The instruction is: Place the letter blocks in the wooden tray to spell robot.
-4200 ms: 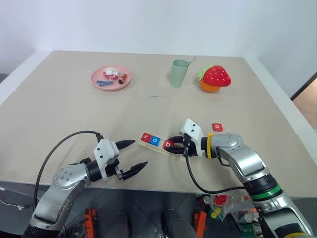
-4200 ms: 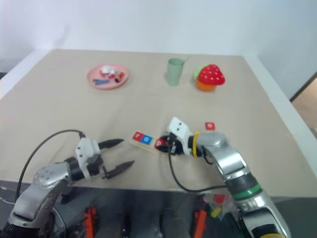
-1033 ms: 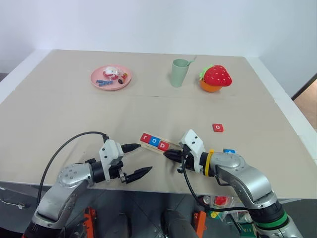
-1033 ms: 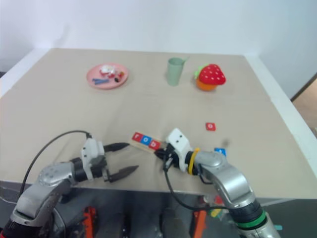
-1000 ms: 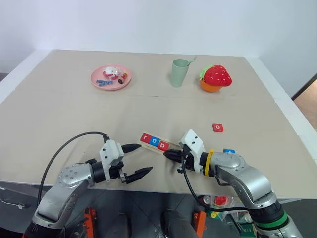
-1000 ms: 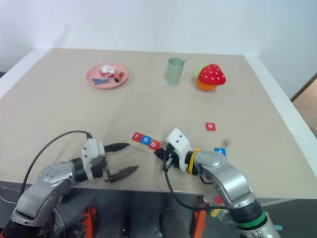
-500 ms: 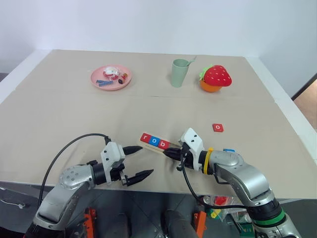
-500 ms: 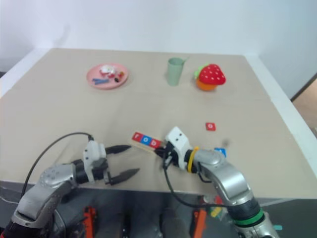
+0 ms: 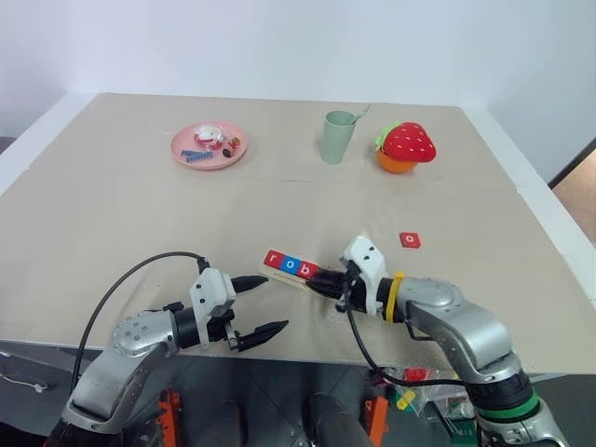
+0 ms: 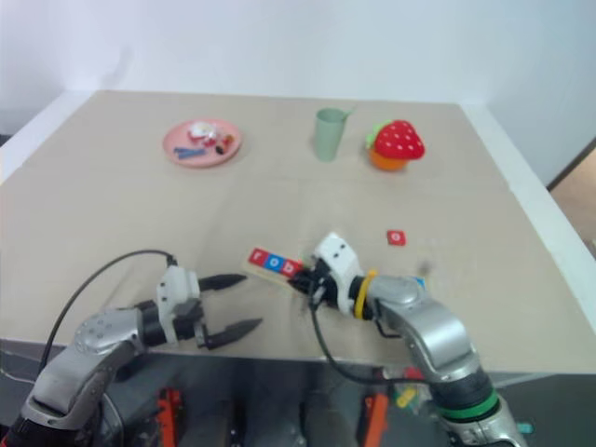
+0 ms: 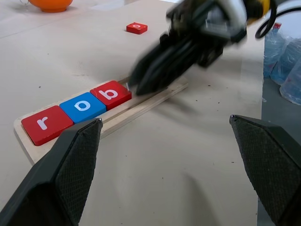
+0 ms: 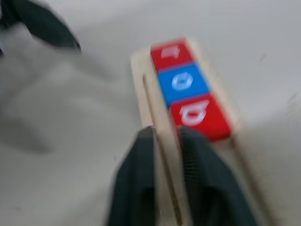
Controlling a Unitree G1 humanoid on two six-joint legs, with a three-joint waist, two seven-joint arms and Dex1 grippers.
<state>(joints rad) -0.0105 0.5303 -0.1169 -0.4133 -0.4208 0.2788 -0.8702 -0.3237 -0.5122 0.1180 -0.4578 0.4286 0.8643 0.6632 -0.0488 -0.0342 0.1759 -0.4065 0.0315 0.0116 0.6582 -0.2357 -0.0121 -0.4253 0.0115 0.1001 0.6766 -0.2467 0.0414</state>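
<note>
**Three tiles seated, two outstanding**

Landmark: the wooden tray (image 9: 300, 274), a long pale wood strip with a shallow groove, lying near the front edge of the bench (image 9: 121, 214).

Task state: three flat square tiles sit edge to edge in the tray, starting from its left end: red r tile (image 11: 46, 124), blue o tile (image 11: 83, 105), red b tile (image 11: 110, 93). Faces are smooth and glossy with white lowercase letters. The right-hand portion of the tray is bare wood.

Right tool (image 12: 164, 139): black fingers hover over the bare portion of the tray, just beside the b tile. A narrow gap shows between the fingers and nothing is held in them.

Left tool (image 9: 257, 304): fingers spread wide, empty, near the tray's left end and clear of it.

Outstanding pieces: a red o tile (image 9: 409, 240) lies flat on the bench, well to the right of the tray. The t tile cannot be made out.

Judgement: the b placement looks complete. The next move calls for the right tool to fetch the red o tile; being thin and flat, it will likely need an edge pinch and may slide on the smooth bench.
</note>
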